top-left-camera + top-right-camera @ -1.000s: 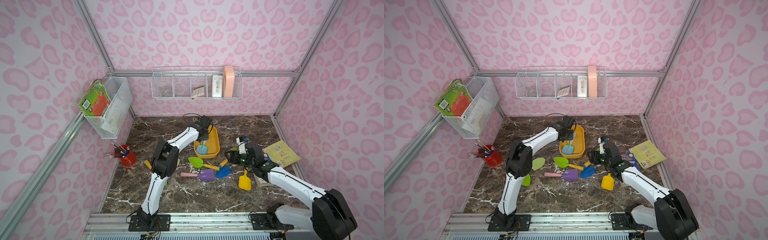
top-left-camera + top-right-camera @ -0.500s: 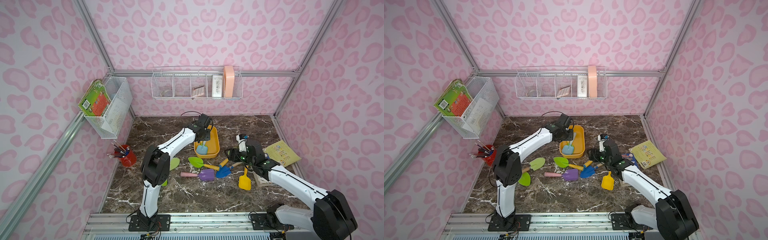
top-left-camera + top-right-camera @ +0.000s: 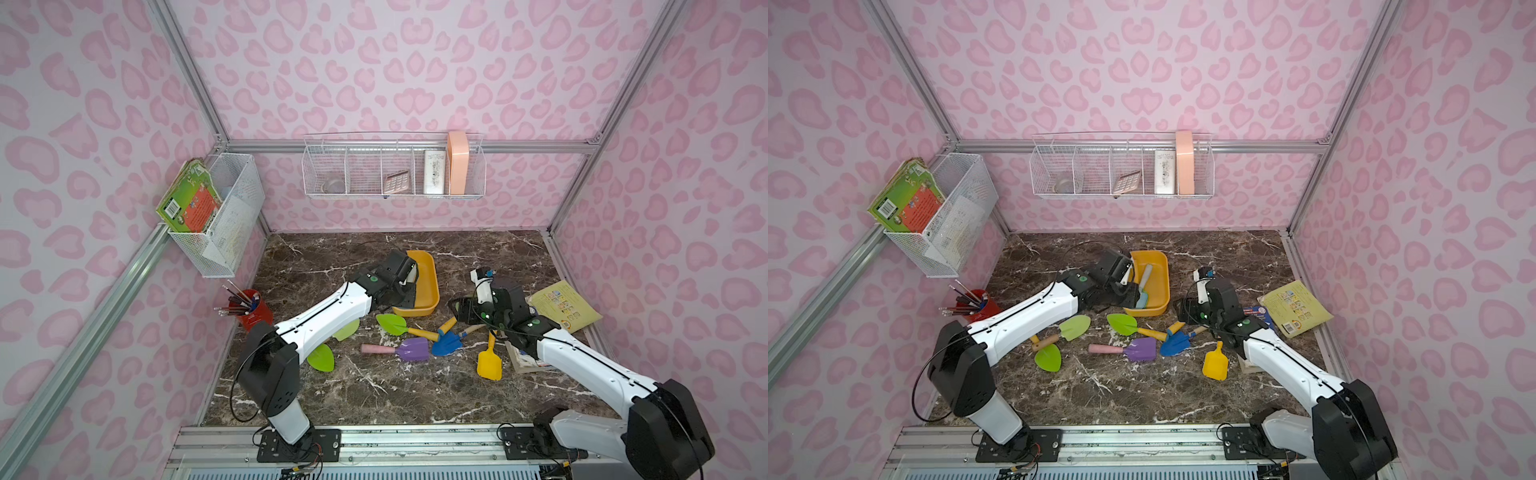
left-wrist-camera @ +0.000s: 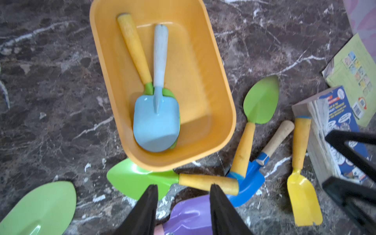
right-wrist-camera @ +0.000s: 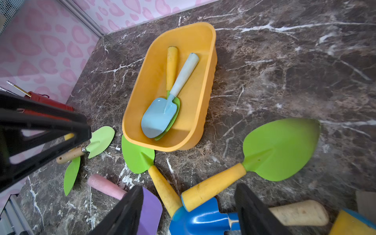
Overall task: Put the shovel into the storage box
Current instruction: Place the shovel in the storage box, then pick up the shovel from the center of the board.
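The orange-yellow storage box (image 3: 1162, 286) (image 4: 205, 85) (image 5: 203, 97) stands at the middle back of the marble table. Inside it a light blue shovel (image 3: 1144, 286) (image 4: 155, 126) (image 5: 158, 118) lies on a green shovel with a yellow handle (image 4: 134, 46). My left gripper (image 4: 184, 186) (image 3: 1130, 291) hovers by the box's left side, open and empty. My right gripper (image 5: 189, 186) (image 3: 1185, 309) is open over a blue shovel (image 3: 446, 343) (image 5: 201, 219) and a green-bladed shovel (image 5: 280, 148), holding nothing.
Loose on the table lie a green shovel (image 3: 392, 324), a purple shovel (image 3: 413, 348), a yellow shovel (image 3: 489, 363) and two green ones (image 3: 322, 357) at the left. A red pencil cup (image 3: 253, 309), a yellow booklet (image 3: 563, 305) and books (image 4: 329, 132) flank them.
My left gripper has drawn back from over the box to its left side, and its jaws stand wider. The light blue shovel stays lying in the box. The right arm has barely moved.
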